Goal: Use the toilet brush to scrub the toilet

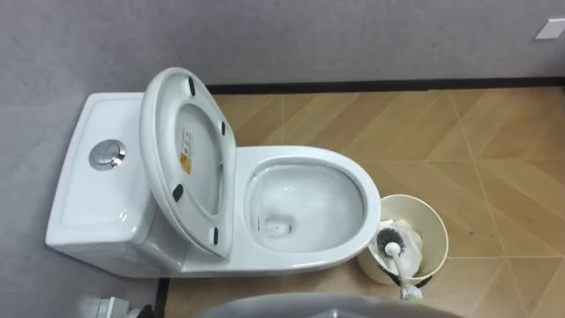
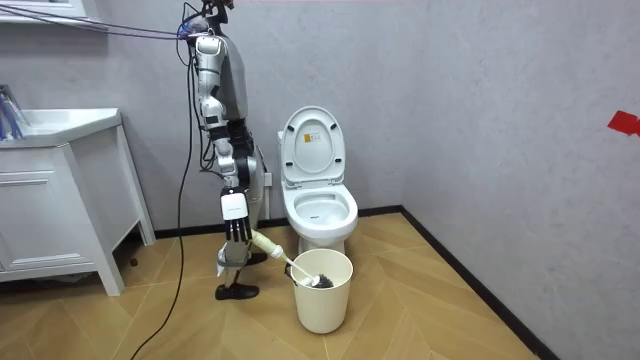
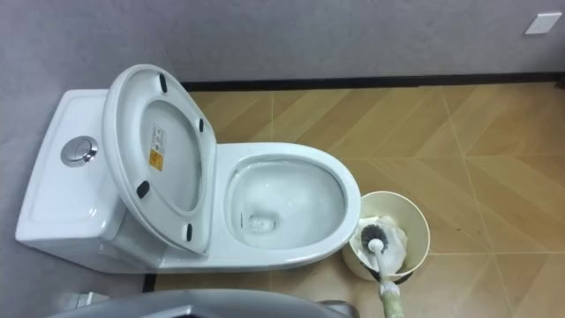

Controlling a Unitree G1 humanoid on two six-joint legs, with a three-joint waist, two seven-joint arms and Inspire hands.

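start at the left of the eye view: the toilet seat (image 1: 190, 163) stands up against the cistern (image 1: 93, 194), so the toilet bowl (image 1: 305, 203) at centre is open to you. at lower right the toilet brush (image 1: 397, 256) sits head-down in the round bin (image 1: 439, 221), just beside the bowl. in the room view your right hand (image 2: 237, 232) hangs open beside its handle. so the grasp, lifting out, scrubbing the bowl and putting it back are left.
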